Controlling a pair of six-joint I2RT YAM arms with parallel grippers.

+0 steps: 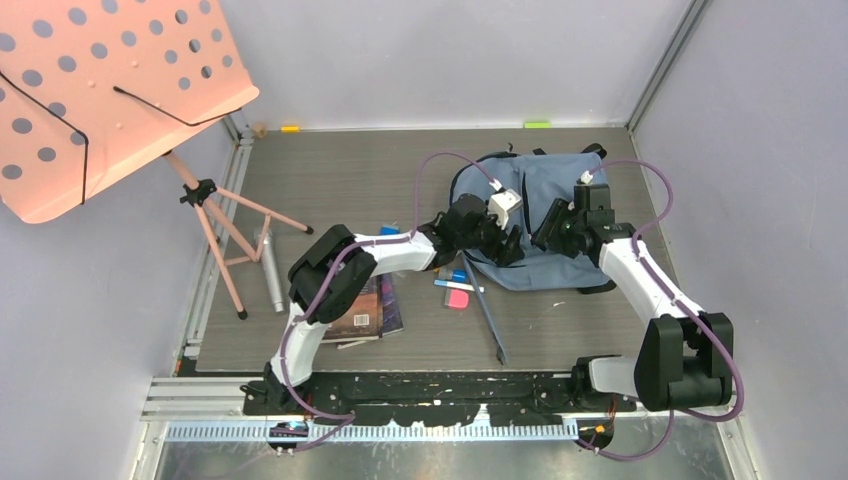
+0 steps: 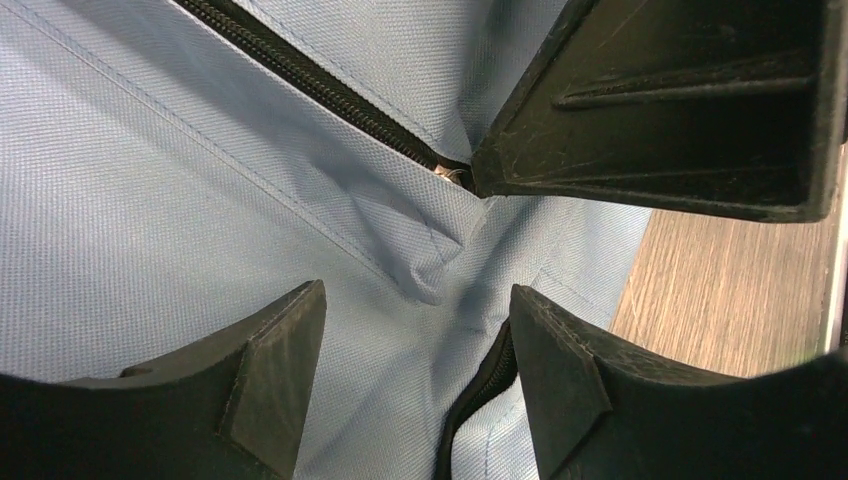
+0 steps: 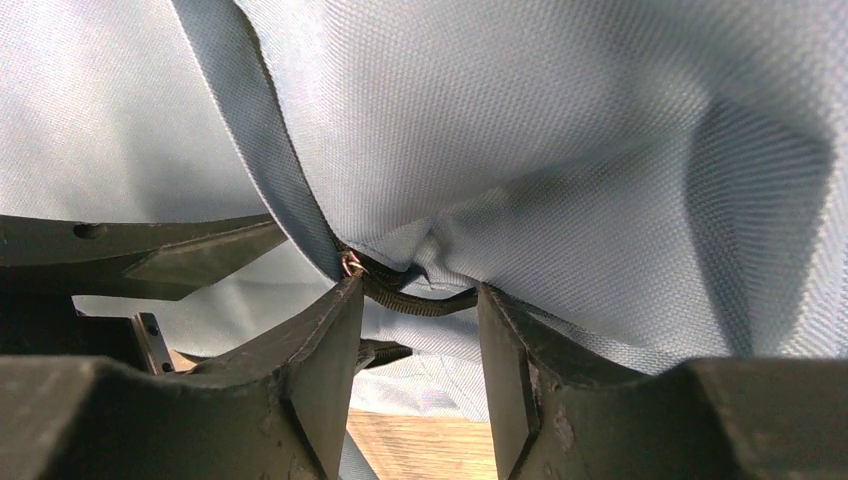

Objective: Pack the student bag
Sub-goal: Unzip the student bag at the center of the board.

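Observation:
The student bag [image 1: 550,262] lies grey-blue on the table's far right part, with both grippers over its middle. My left gripper [image 1: 508,244] [image 2: 415,340] is open, its fingers straddling a fold of bag fabric [image 2: 150,200] beside the black zipper [image 2: 300,75]. My right gripper [image 1: 546,234] [image 3: 415,297] has its fingertips closing on the bag's zipper edge, and the fabric [image 3: 560,120] bunches up and drapes over them. One right finger [image 2: 680,100] shows in the left wrist view, touching the zipper's end. Bare table shows under the raised fabric.
Books [image 1: 365,308] lie by the left arm's elbow. Pens and a pink eraser [image 1: 456,291] sit left of the bag, with a long thin dark blue strip [image 1: 490,325] running toward the near edge. A pink music stand [image 1: 110,90] on a tripod [image 1: 232,245] fills the left.

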